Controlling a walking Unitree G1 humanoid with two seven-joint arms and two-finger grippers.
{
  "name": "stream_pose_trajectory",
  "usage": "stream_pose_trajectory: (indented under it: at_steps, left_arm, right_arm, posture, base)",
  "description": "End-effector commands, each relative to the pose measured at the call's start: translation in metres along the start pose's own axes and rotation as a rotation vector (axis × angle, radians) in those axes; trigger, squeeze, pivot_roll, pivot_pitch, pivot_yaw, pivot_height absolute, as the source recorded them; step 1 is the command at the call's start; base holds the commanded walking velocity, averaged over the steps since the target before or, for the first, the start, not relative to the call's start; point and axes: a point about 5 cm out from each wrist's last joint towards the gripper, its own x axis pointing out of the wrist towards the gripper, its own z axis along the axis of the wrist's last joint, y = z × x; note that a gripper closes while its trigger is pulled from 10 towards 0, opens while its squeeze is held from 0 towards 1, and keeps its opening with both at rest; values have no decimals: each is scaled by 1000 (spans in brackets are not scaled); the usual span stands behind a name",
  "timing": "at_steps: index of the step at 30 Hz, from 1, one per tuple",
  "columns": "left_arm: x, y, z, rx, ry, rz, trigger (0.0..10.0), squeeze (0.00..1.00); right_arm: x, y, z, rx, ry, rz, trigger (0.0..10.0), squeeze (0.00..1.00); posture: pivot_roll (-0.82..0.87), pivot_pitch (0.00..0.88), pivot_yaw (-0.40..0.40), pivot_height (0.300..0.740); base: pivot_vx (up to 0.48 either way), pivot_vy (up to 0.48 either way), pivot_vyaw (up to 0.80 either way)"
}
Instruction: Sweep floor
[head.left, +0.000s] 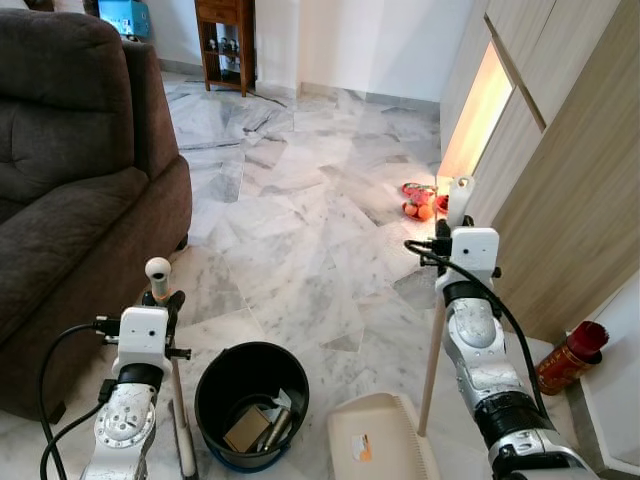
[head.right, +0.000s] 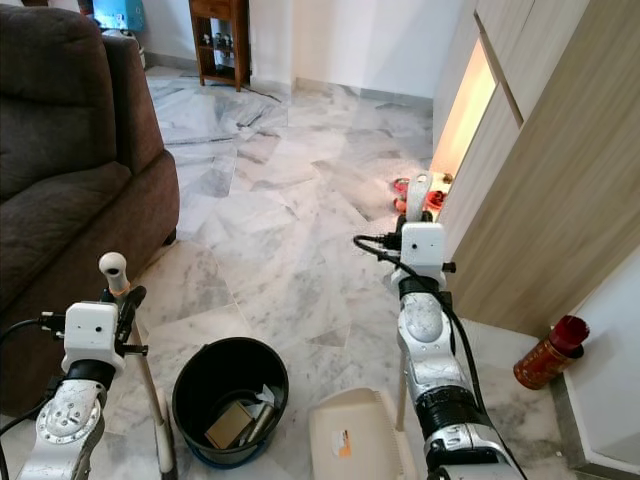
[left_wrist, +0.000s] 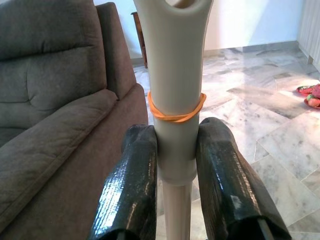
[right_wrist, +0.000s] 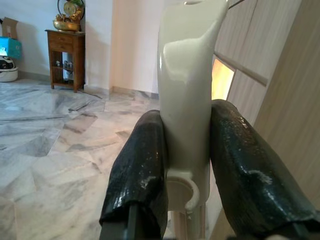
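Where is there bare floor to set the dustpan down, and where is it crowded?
The widest free patch is the marble floor between the sofa and the cupboards, ahead of the bin. It is crowded near the robot: bin, dustpan and both handles stand close together. Toys lie by the cupboards, a red bottle in the corner.

Bright even daylight, warm glow from cabinet niche (head.left: 472, 110), sharp frames, glossy floor (head.left: 300, 200) sheen

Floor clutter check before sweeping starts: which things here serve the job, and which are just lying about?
For the job: broom handle in the left gripper; dustpan handle in the right gripper; dustpan; black bucket.

Lying about: sofa; red bottle; red toys; wooden cabinet.
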Motion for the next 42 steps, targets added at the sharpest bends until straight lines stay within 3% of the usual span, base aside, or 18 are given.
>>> stream_pose_trajectory:
  at_steps: [1, 15, 42]
  left_arm:
    - [4, 4, 12, 2, -53, 10, 10000, 0]
    - [5, 4, 13, -6, -59, 18, 10000, 0]
    - [6, 2, 10, -7, -56, 20, 10000, 0]
  right_arm:
    - [7, -7, 10, 14, -40, -20, 10000, 0]
    - [8, -6, 7, 40, -41, 5, 10000, 0]
    - [-4, -13, -21, 46, 57, 23, 10000, 0]
  posture:
    - [178, 0, -74, 740]
    - [174, 0, -72, 740]
    - [177, 0, -76, 740]
  base:
    - [0, 0, 0]
    - [0, 0, 0]
    - [-260, 0, 0]
